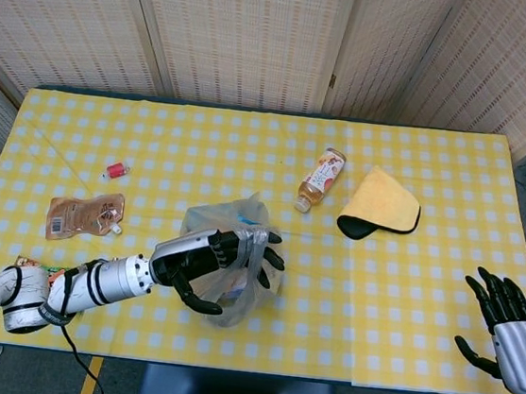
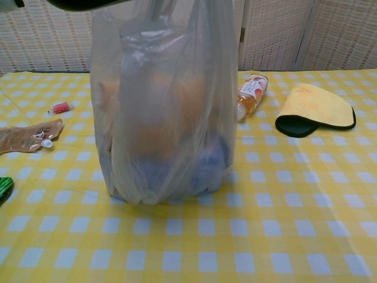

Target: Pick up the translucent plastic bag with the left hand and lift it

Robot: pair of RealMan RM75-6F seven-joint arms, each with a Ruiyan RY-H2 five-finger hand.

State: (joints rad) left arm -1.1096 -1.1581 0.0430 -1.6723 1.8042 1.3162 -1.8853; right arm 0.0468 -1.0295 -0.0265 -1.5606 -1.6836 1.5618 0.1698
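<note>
The translucent plastic bag (image 1: 238, 299) stands near the table's front edge, with orange things and something blue showing dimly through it. My left hand (image 1: 210, 260) grips its gathered top, dark fingers curled through the handles. In the chest view the bag (image 2: 165, 118) is pulled up tall and narrow. Its bottom looks level with the yellow checked cloth, and the hand is almost cut off by the top edge. My right hand (image 1: 503, 321) hangs off the table's right front corner with fingers spread, holding nothing.
A small drink bottle (image 1: 320, 178) lies behind the bag, with a folded yellow cloth (image 1: 383, 204) to its right. A brown pouch (image 1: 83, 215) and a small red item (image 1: 115, 170) lie at the left. A green packet (image 2: 3, 187) sits at the front left edge.
</note>
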